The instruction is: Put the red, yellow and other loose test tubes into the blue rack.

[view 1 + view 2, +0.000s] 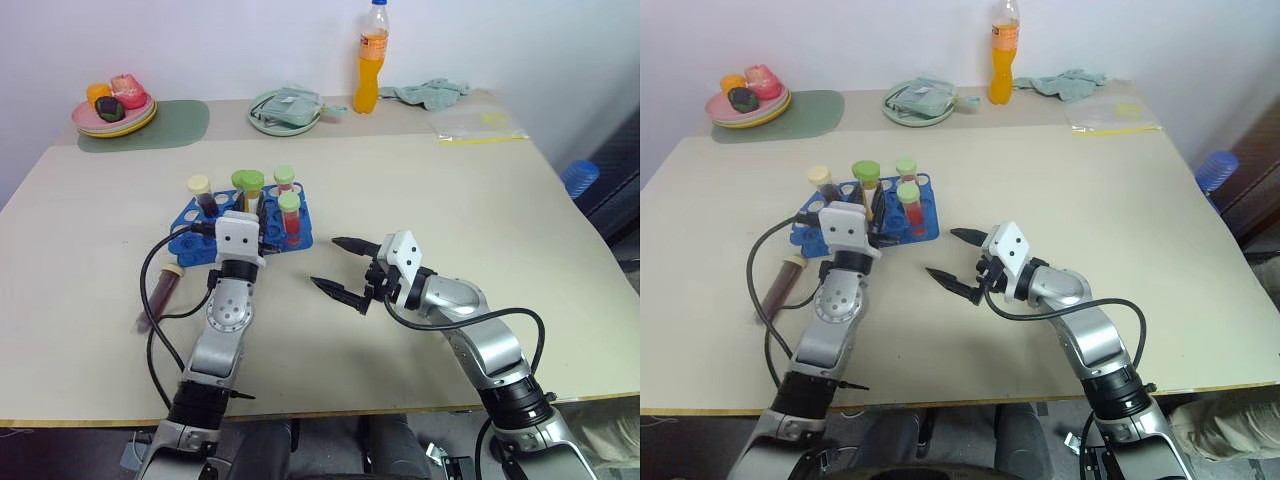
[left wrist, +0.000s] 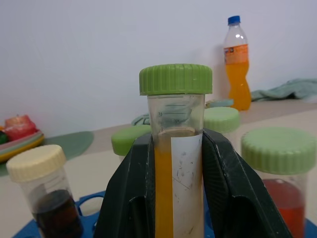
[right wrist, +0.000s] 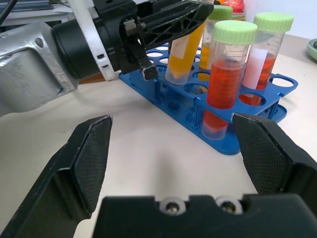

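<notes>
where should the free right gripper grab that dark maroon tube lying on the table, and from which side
Judging by its pose, grip the dark maroon tube across the middle of its barrel, coming down from above. It lies flat on the table, left of the blue rack, cream cap toward the rack, so only its long sides offer parallel faces. The open right gripper must clear the left arm's cable beside it.

Bright, even indoor light, soft faint shadows on the table (image 1: 400, 200), wrist-view backgrounds softly out of focus
</notes>
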Action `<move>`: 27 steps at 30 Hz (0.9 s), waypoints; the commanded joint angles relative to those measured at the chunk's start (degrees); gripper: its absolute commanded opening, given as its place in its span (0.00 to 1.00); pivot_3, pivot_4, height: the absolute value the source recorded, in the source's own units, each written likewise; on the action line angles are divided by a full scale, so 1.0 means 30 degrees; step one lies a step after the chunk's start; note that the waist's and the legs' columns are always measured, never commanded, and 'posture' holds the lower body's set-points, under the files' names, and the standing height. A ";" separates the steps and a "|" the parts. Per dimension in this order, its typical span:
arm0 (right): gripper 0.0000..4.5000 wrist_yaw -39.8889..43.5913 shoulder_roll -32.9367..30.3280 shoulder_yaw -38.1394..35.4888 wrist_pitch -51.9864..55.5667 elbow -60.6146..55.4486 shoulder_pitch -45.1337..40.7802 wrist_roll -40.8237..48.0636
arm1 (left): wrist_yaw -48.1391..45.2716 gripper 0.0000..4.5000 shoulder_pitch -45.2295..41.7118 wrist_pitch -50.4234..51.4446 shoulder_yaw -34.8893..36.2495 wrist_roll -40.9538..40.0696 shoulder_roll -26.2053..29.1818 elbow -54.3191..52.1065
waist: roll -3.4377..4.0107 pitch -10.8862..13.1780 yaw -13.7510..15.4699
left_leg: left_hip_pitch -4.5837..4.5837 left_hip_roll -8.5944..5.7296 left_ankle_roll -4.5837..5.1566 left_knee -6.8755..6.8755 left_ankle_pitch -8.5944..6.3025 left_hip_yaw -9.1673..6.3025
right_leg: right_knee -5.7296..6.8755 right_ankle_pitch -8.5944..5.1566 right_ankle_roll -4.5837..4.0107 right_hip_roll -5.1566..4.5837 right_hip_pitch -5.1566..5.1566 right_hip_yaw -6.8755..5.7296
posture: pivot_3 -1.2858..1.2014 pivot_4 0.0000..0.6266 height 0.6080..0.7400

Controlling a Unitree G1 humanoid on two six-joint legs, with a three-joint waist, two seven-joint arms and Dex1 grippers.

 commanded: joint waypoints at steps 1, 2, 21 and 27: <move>0.95 -0.0019 0.0190 -0.0162 -0.0390 -0.0495 -0.0205 0.0004 | 0.0084 0.16 -0.0050 0.0056 0.0368 0.0687 -0.0112 -0.0085 | 0.0000 0.0000 0.0003 | -0.0001 0.0000 0.0000 0.0001 0.0000 -0.0001 | 0.0003 0.0000 0.0000 0.0000 0.0000 -0.0002 | 0.52 0.24 1.00; 0.95 -0.0014 0.0210 -0.0156 -0.0398 -0.0475 -0.0226 0.0007 | 0.0037 0.16 0.0032 0.0093 0.0409 0.0713 -0.0144 -0.0110 | 0.0000 0.0000 0.0000 | 0.0000 0.0000 0.0000 0.0002 0.0000 -0.0002 | 0.0002 0.0000 0.0000 0.0000 0.0002 -0.0002 | 0.52 0.24 1.00; 0.95 -0.0094 0.0464 -0.0054 -0.0274 -0.0480 -0.0256 0.0011 | -0.0954 0.59 0.0238 -0.0892 0.1757 -0.0909 -0.1780 0.0623 | 0.0001 -0.0001 -0.0039 | 0.0005 0.0000 -0.0001 0.0001 0.0000 -0.0006 | 0.0004 0.0000 0.0000 0.0002 0.0001 -0.0004 | 0.52 0.24 1.00; 0.95 -0.0160 0.0502 -0.0047 -0.0228 -0.0627 -0.0182 -0.0012 | -0.1393 0.80 0.0427 -0.0140 0.2790 -0.2194 -0.1618 -0.2816 | -0.0002 0.0001 -0.0037 | 0.0004 0.0003 -0.0001 0.0002 0.0000 -0.0009 | 0.0005 0.0000 0.0000 0.0002 0.0000 -0.0004 | 0.52 0.24 1.00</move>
